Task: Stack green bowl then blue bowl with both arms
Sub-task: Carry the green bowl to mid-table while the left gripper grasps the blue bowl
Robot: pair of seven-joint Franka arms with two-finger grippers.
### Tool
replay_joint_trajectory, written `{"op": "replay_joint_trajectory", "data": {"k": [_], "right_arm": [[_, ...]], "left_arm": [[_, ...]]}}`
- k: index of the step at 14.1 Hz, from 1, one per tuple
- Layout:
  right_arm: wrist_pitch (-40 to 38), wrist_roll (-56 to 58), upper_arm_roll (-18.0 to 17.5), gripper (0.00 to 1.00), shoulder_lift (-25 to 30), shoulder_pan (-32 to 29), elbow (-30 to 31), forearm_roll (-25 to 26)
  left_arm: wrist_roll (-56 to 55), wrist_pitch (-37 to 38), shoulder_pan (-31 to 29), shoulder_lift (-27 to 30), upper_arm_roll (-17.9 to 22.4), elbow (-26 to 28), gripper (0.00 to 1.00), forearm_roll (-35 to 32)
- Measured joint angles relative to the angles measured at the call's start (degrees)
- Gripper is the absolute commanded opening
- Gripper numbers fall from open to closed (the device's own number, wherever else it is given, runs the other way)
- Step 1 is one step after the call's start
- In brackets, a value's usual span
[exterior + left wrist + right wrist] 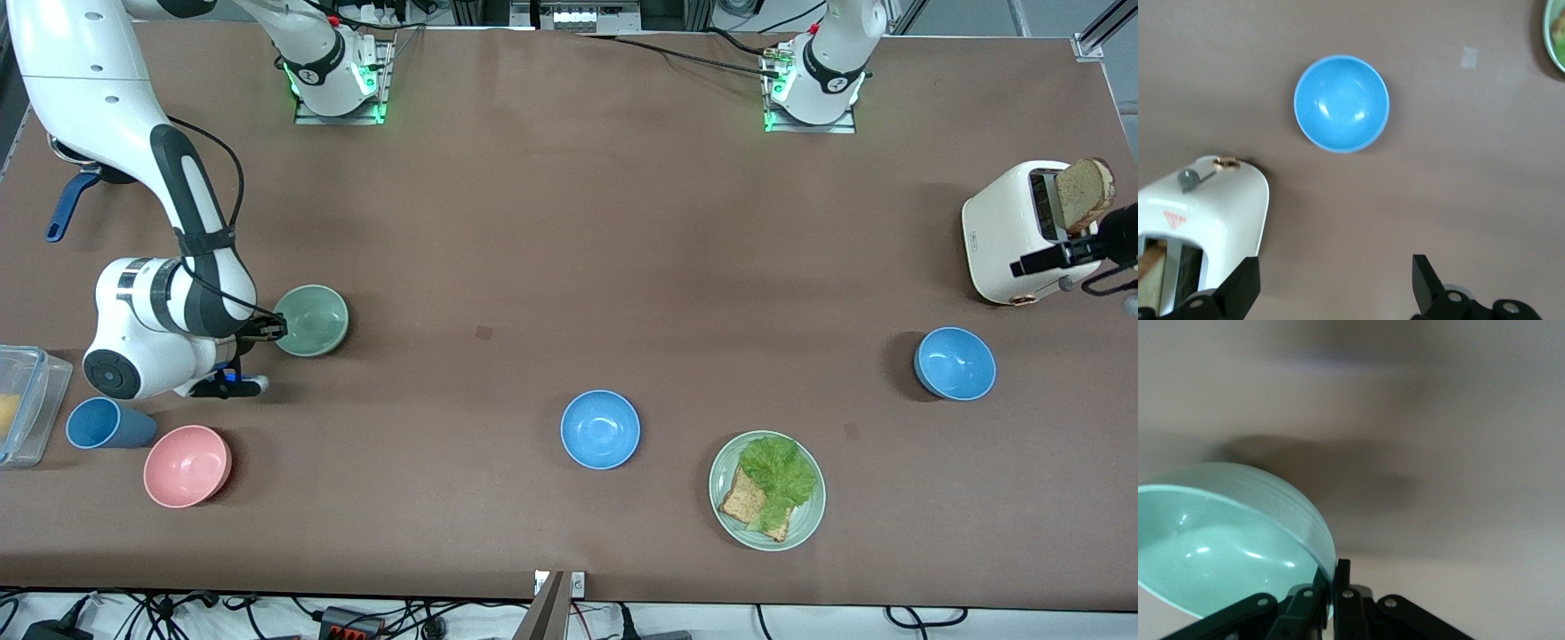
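The pale green bowl (313, 320) is toward the right arm's end of the table. My right gripper (271, 331) is shut on its rim, with one finger inside and one outside. In the right wrist view the green bowl (1225, 540) is tilted, with a shadow under it. One blue bowl (956, 364) sits toward the left arm's end, nearer to the front camera than the toaster. It also shows in the left wrist view (1341, 103). A second blue bowl (600, 429) sits mid-table. My left gripper (1067, 253) is open and empty in the air by the toaster (1336, 293).
A white toaster (1005, 236) holds a bread slice (1085, 191). A green plate (805, 520) carries bread and lettuce. A pink bowl (187, 465), a blue cup (102, 423) and a clear container (22, 400) crowd the right arm's end.
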State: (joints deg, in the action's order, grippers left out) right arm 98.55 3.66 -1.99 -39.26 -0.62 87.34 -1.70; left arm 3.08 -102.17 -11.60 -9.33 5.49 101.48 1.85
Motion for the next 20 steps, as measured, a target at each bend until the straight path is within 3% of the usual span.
{"op": "replay_joint_trajectory", "data": {"k": [3,5,13,18,19,20], "right_arm": [[-4.5,-0.5,-8.3,0.0,0.4,1.2,-7.5,-1.9],[-4.0,-5.4,-12.5,0.0,0.6,4.1,-9.1,-3.9],[14.9,-32.0,-13.5,0.0,-6.2,25.9,-9.0,-5.4],[20.1,-38.3,-13.4,0.01,-10.3,29.9,-9.0,-5.4],[20.2,-38.8,-13.4,0.71,-10.6,30.0,-9.2,-5.6],[20.0,-39.2,-13.4,1.0,-10.5,30.0,-9.3,-6.0]], "left_arm": [[0.4,-6.5,-1.1,-5.1,0.0,0.2,1.0,0.0],[1.8,-11.9,-1.4,-9.0,0.0,0.3,1.0,0.0],[13.4,-30.8,-4.4,-20.6,-0.4,0.3,1.0,0.1],[14.4,-36.3,-6.4,-25.2,-2.5,0.3,1.0,0.8],[14.4,-36.3,-6.6,-25.4,-2.6,0.3,1.0,0.9],[14.4,-36.3,-6.8,-25.5,-2.7,0.3,1.0,0.9]]}}
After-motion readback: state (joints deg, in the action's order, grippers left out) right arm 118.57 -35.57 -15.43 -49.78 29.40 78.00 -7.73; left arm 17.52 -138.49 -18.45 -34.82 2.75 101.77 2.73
